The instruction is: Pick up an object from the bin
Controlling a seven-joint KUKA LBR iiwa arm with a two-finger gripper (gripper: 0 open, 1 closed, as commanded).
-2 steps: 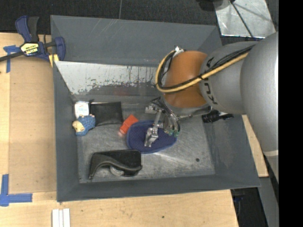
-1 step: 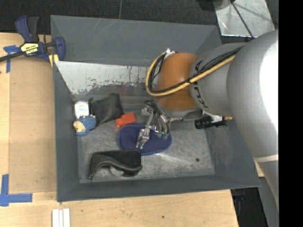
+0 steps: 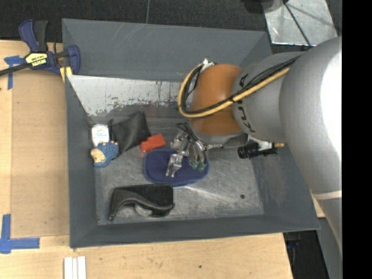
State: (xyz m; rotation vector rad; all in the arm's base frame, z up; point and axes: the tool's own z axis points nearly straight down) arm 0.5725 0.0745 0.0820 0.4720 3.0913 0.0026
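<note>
**A:** Trying to pin down the key relation here. Any take?

**B:** Seeing the tool (image 3: 185, 156) right on top of a blue pad (image 3: 164, 173), roughly mid bin (image 3: 232, 193). So straight down from the tool, no real sideways offset. Seeing more of the pad out to the left and toward the near wall.

**A:** Open or clamped?

**B:** Can't tell. Too much metal clutter against the blue. Not calling anything held either.

**A:** Long axis on that pad?

**B:** Looks like a flat oval, a bit wider left to right. Guessing at an edge pinch rather than a flat press, given such a thin look.

**A:** Anything else in there?

**B:** Got an orange block (image 3: 153, 142) just beside the pad's upper left edge, maybe touching. Then a black cloth (image 3: 131, 129) further back and left. Spotting a white packet (image 3: 100, 134) and a blue-yellow toy (image 3: 104, 153) by the left wall, well apart from the tool. Also a black curved piece (image 3: 142, 201) along the near wall, lying left to right, near the pad.

**A:** Risk?

**B:** Probably nudging the orange block on the way up.
</note>
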